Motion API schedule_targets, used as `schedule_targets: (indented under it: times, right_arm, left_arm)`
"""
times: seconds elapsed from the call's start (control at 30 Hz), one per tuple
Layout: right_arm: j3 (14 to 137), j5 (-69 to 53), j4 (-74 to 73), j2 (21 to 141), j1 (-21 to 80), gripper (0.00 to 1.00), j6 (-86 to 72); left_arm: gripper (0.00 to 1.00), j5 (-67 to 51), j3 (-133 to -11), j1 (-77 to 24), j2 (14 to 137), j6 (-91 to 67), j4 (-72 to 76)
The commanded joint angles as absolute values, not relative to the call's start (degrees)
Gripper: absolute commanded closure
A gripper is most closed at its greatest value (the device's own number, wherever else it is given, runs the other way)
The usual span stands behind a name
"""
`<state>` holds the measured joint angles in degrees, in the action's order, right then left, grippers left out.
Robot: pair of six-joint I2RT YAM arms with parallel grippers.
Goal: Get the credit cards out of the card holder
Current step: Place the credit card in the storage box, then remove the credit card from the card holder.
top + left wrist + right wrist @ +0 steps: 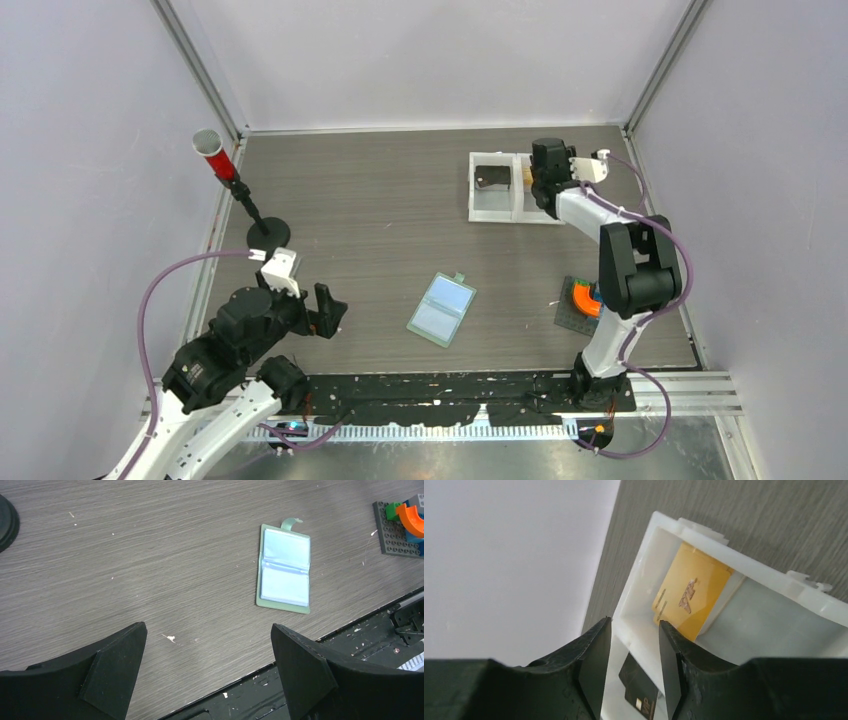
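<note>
The sage-green card holder (441,309) lies open and flat on the table, pale blue-grey pockets up; it also shows in the left wrist view (284,569). My left gripper (328,312) (207,626) is open and empty, high over the table to the holder's left. My right gripper (545,190) (635,621) hovers over a white two-compartment tray (490,217) (644,575), jaws apart and holding nothing. The orange-tan card (689,597) leans inside one compartment. A black card (493,176) (639,685) lies in the other. I cannot pick out the light blue card.
A red cup on a black stand (212,150) with a round base (268,234) is at the back left. A grey brick plate with an orange arch (580,300) (400,522) sits by the right arm. A black rail (450,395) runs along the near edge.
</note>
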<state>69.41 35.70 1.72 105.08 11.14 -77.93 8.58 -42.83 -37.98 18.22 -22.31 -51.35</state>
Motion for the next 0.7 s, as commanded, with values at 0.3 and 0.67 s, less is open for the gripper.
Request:
schedule_targets:
  times: [0.3,0.67]
  right_arm:
    - [61.8,-9.1,4.4,86.9,12.3,0.52,-42.6]
    - [51.8,-7.5,-6.9,80.2,38.7,0.46,-17.9]
  left_arm:
    - [0.01,5.2,-45.0,-37.9,20.0,-25.2,-52.8]
    - [0.02,5.2,-42.8,-37.9,19.0,-27.4,-52.1]
